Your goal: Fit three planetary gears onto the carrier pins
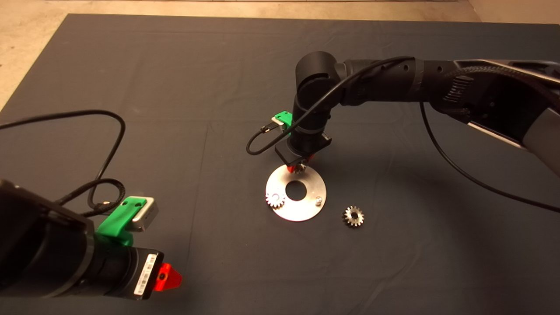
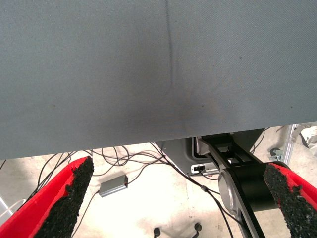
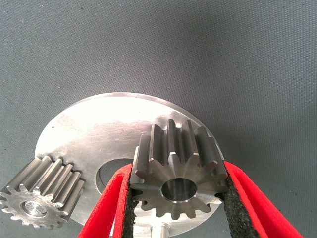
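The right gripper [image 3: 176,198] is closed on one planetary gear [image 3: 176,171], with the black pads pressing the teeth on both sides. It holds this gear just above the far edge of the carrier disc [image 1: 306,205], and in the right wrist view a bare carrier pin [image 3: 159,229] shows directly under the gear; whether they touch, I cannot tell. A second gear [image 1: 275,199] sits already on its pin at the left side of the disc. Another pin [image 1: 319,200] stands free at the right side of the disc. The third gear [image 1: 353,216] lies flat on the dark mat [image 1: 175,78], just beside the disc on its right.

The left gripper [image 2: 178,198] waits at the lower left edge of the head view, above the mat, with its fingers [image 2: 67,198] wide apart and nothing between them. A black cable [image 1: 105,144] loops over the mat near this arm.

The mat is dark grey cloth with soft folds and one long crease. Beyond its far edge there is a pale beige floor [image 1: 26,52]. In the left wrist view, past the mat edge, the floor carries loose cables [image 2: 129,161] and a small grey box [image 2: 113,186].
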Tool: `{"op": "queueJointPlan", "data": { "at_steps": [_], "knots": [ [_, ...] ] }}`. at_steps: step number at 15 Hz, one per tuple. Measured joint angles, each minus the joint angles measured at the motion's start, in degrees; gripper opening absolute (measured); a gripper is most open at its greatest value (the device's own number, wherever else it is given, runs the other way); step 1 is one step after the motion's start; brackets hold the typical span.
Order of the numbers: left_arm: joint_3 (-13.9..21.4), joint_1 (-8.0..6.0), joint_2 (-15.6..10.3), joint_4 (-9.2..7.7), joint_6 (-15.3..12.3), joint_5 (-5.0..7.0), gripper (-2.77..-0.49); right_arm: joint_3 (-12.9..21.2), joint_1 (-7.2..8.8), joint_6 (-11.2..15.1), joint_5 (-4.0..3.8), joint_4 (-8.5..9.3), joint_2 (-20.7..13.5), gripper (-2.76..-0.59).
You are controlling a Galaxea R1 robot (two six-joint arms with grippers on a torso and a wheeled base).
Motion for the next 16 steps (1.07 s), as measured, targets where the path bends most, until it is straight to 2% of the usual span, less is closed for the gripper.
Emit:
{"op": "queueJointPlan", "data": {
  "at_steps": [10, 14, 16],
  "knots": [
    [0.0, 0.0, 0.18, 0.0, 0.0, -0.02, -0.77, 0.0, -0.02, -0.01, -0.02, -0.02, 0.0, -2.25],
    [-0.02, 0.0, 0.46, 0.0, 0.0, 0.02, -0.77, 0.49, 0.33, -0.01, -0.02, -0.11, 0.0, -2.18],
    [-0.02, 0.0, 0.62, 0.0, 0.0, 0.02, -0.77, 0.88, 0.38, -0.01, -0.09, -0.15, -0.01, -2.06]
  ]
}}
